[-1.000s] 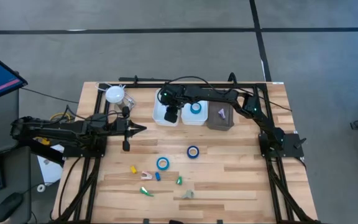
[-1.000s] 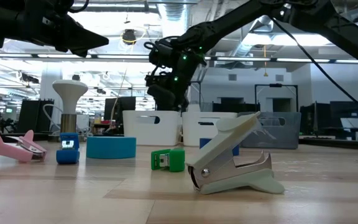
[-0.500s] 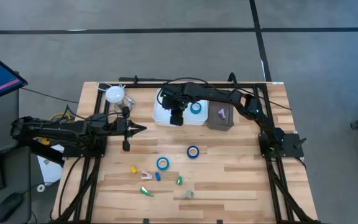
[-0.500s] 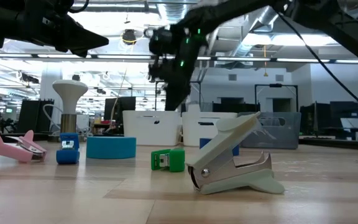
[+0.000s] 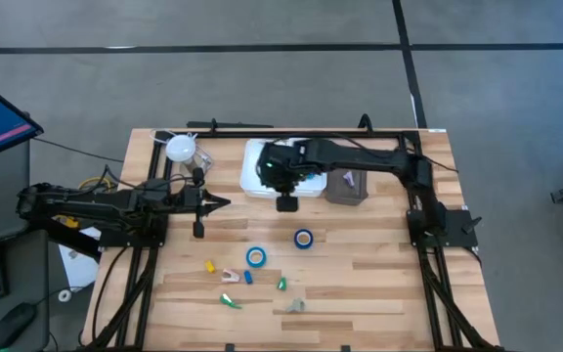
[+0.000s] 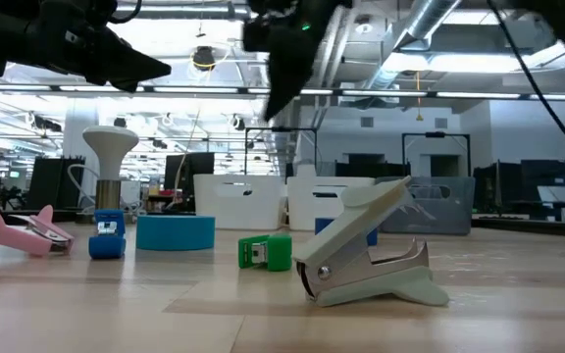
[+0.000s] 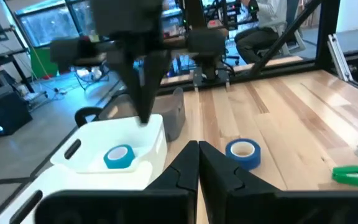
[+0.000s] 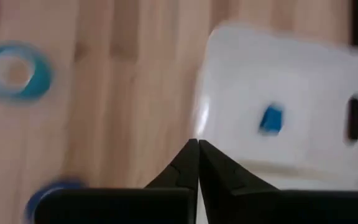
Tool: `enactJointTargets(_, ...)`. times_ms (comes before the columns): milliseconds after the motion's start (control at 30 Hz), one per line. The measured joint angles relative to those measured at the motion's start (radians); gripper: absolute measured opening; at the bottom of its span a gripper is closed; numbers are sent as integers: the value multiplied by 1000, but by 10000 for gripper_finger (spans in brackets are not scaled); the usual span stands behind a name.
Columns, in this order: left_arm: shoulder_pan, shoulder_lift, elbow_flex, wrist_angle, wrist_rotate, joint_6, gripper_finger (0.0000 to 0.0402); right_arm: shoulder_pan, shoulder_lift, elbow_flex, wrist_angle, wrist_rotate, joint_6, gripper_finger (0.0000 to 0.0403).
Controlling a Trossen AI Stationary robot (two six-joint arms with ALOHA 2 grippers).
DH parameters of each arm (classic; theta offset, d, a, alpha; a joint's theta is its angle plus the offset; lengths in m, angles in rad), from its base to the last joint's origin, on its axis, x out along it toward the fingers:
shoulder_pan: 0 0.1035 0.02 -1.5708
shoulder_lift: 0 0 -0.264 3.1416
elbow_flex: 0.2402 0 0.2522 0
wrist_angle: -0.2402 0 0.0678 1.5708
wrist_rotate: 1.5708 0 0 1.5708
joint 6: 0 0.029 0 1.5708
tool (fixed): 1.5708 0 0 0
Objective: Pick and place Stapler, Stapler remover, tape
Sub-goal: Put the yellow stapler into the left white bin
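Item: my right gripper (image 5: 286, 203), fingers pressed together and holding nothing, hangs above the worktop (image 5: 379, 284) at the near edge of the white bins (image 5: 258, 168). Item: tape, three blue rolls; one (image 7: 118, 156) lies inside a white bin just behind the right gripper, and two lie apart on open wood, one (image 5: 304, 238) near and toward the front from it, the other (image 5: 256, 256) farther front. Item: stapler remover (image 6: 371, 255), pale, at the front edge, well apart. Item: my left gripper (image 5: 220, 202), fingers together, empty, waits at the left side.
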Motion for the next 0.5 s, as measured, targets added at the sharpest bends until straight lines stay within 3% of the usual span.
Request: enactJointTargets(500,-3,20,0,-3,4,-75,3,93,-637,-1015,796,15,206,0)
